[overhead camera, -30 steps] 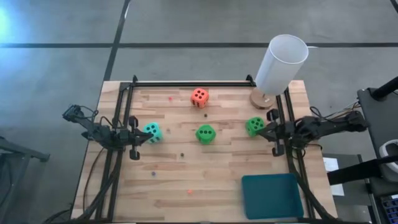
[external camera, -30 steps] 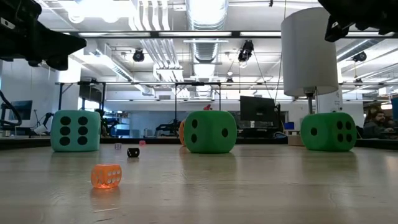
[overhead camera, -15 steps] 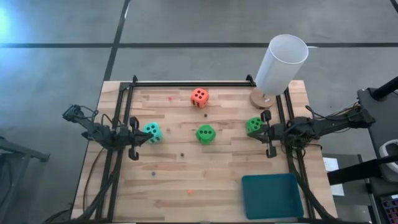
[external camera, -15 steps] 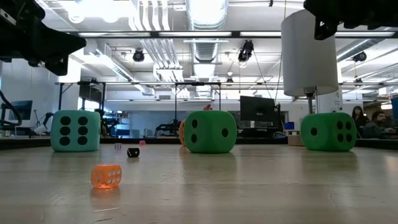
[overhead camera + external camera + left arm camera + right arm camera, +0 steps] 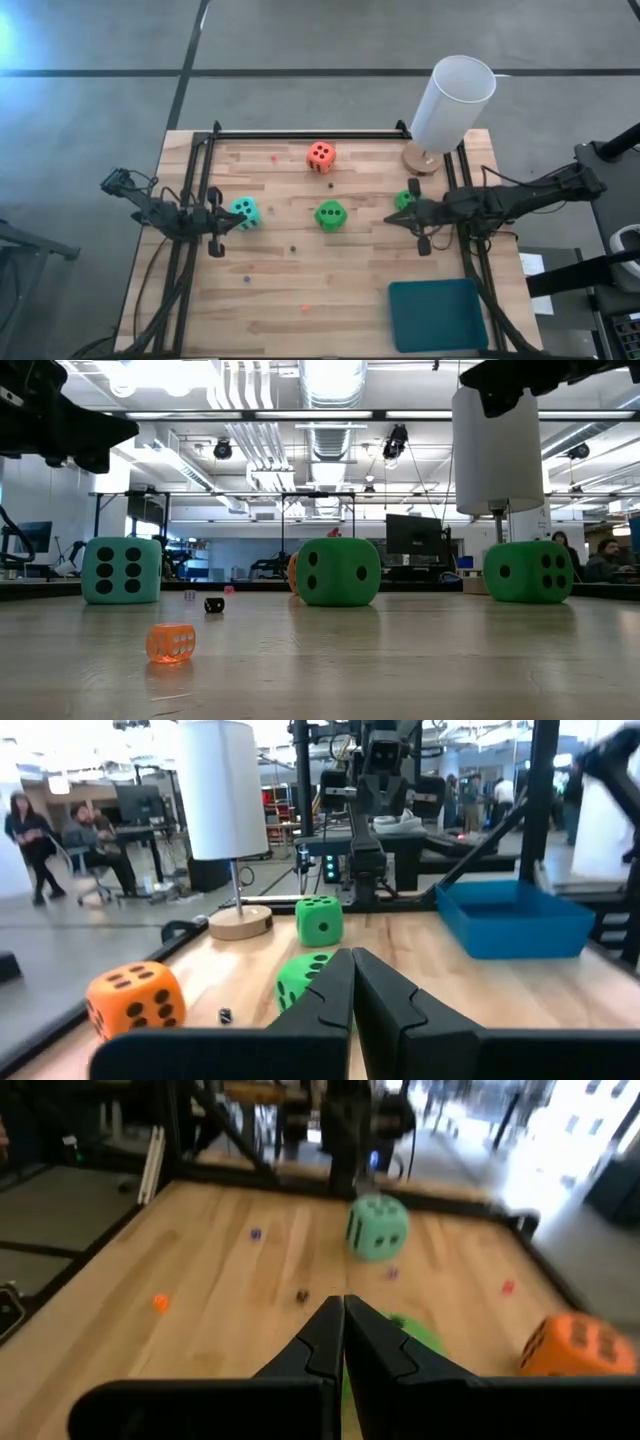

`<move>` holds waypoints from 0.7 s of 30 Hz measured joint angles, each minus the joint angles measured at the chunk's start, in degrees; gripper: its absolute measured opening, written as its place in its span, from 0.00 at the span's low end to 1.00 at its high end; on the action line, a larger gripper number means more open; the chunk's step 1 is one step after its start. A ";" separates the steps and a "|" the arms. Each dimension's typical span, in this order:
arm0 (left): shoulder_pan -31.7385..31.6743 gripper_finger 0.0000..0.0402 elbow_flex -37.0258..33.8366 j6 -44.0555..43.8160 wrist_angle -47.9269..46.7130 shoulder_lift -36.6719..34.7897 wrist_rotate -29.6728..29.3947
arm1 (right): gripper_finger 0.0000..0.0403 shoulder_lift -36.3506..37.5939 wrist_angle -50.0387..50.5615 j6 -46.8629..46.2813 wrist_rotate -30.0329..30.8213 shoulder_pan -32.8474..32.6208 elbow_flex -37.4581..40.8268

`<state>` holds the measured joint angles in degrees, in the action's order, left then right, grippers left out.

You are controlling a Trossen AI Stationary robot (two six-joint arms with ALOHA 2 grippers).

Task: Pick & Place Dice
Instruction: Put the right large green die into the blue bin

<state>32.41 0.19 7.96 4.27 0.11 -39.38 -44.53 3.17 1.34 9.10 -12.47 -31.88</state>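
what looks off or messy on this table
Nothing is damaged or spilled. The one oddity is a scatter of tiny dice, such as an orange one and a black one, lying loose among the big dice on the table.

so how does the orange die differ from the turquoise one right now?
Colour: the orange die is orange-red, the turquoise die blue-green. Place: the orange die sits near the table's far edge, clear of both arms; the turquoise die lies just ahead of the shut left gripper. Shared: both are similar-sized cubes with dark pips, resting on the wooden table.
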 joint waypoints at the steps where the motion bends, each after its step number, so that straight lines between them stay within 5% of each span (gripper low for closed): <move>1: 0.01 0.03 -0.01 1.24 -0.01 0.04 0.00 | 0.02 -0.67 1.49 -1.21 0.00 0.00 -0.97; 14: -0.01 0.03 2.46 4.25 -1.26 0.86 -0.02 | 0.02 -3.61 4.70 -6.29 -0.02 0.00 -4.07; 21: -0.01 0.03 6.27 3.60 -1.44 8.28 0.00 | 0.02 -3.59 4.78 -6.32 0.00 0.00 -4.07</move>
<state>32.40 6.46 11.56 2.83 8.39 -39.38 -48.12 7.94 -4.97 9.10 -12.47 -35.94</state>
